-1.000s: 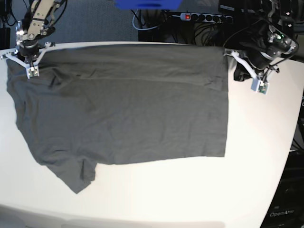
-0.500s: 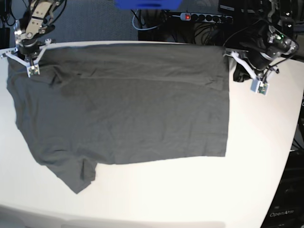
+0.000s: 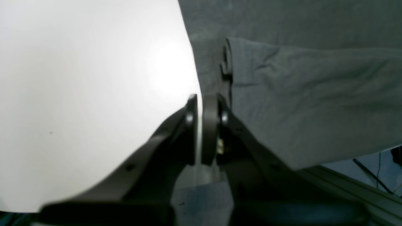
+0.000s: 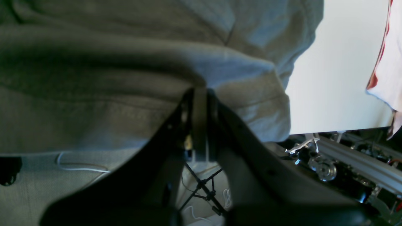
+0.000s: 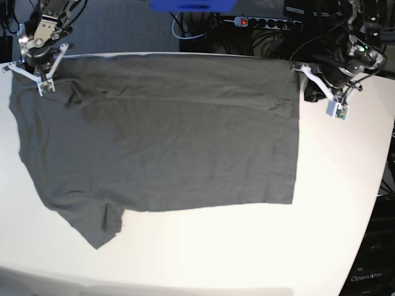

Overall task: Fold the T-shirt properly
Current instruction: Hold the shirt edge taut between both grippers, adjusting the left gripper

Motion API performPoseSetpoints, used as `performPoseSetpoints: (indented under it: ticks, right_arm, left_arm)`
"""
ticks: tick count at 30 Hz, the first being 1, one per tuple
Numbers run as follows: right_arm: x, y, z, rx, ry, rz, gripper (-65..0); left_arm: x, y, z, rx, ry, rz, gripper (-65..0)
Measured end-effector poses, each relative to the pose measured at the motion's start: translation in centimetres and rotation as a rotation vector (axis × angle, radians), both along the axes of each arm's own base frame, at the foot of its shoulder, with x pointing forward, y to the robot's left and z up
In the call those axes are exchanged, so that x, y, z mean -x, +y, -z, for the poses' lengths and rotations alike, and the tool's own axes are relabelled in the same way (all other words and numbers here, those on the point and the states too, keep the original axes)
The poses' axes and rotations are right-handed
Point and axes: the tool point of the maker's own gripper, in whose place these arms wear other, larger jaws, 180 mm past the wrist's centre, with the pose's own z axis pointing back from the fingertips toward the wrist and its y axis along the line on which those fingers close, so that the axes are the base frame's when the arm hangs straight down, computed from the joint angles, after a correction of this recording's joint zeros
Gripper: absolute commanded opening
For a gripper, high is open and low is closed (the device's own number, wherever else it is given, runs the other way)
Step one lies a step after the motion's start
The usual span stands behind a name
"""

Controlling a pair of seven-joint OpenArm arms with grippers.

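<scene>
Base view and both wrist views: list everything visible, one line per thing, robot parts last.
T-shirt: one, dark grey, on the table with its far part folded over, far edge at the table's far edge.
Table: one, white, under the shirt.
Power strip: one, white with a red switch, on the floor beyond the table among cables.
Blue object: one, top edge of the base view, cut off.
White-and-red cloth: one, right edge of the right wrist view.
Right gripper: one, black, shut on the T-shirt's far corner.
Left gripper: one, black, shut, beside the shirt's side edge.

The T-shirt [image 5: 166, 135] is thin, matt grey cloth, softly creased; the table [image 5: 333, 203] beneath is smooth, faintly glossy white.
</scene>
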Motion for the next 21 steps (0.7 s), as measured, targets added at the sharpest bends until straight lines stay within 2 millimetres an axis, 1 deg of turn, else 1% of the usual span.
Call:
performPoseSetpoints:
  ticks: [9, 14, 21]
  right_arm:
    - [-0.2, -0.5, -0.2, 0.006, 0.012, -0.007, -64.9]
    - [-0.3, -0.8, -0.8, 0.016, 0.018, -0.023, -64.9]
    - [-0.3, -1.3, -1.2, 0.030, 0.034, -0.039, -64.9]
  left_arm:
    - [-0.1, 0.0, -0.1, 0.000, -0.003, 0.001, -61.5]
    - [-1.1, 0.0, -0.7, 0.002, -0.036, 0.000, -61.5]
    - [-1.0, -0.1, -0.6, 0.003, -0.031, -0.001, -61.5]
